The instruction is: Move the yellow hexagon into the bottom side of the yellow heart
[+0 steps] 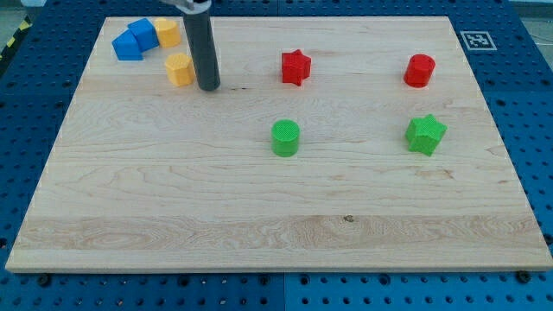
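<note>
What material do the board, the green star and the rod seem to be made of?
Board: looks like pale wood with a matt finish; grain lines and joined planks show.
Green star: probably plastic, maybe 3D-printed; uniform bright colour, faint ridges on top, though small to judge.
Rod: dark, smooth, slightly glossy, metal or plastic; I cannot tell which. My tip rests right of the yellow block.

Bright, even overhead light, pretty sharp all over. Only short soft shadows under the small coloured blocks, faint sheen along the dark straight rod [209,86], no real glare on the pale wooden board [276,225].
</note>
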Tool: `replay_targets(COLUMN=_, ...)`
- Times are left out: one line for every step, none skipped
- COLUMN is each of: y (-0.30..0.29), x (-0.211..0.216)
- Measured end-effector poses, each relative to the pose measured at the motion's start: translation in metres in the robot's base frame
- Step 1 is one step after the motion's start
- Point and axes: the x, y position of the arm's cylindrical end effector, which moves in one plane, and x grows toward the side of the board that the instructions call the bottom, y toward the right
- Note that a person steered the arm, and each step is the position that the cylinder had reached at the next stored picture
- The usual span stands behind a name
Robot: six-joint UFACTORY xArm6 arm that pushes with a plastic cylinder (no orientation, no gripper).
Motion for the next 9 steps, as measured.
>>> replay_targets(y=-0.013, x=0.025)
replay_targets(y=-0.034, x=-0.002)
replay_targets(y=-0.043, x=-0.047)
replay_targets(y=-0.056, x=-0.059)
replay_targets(y=-0.054, x=-0.059)
replay_targets(y=-0.010, x=-0.058)
replay_targets(y=-0.011, x=-0.058)
replay_targets(y=-0.032, x=-0.051)
replay_targets(y=-0.042, x=-0.041)
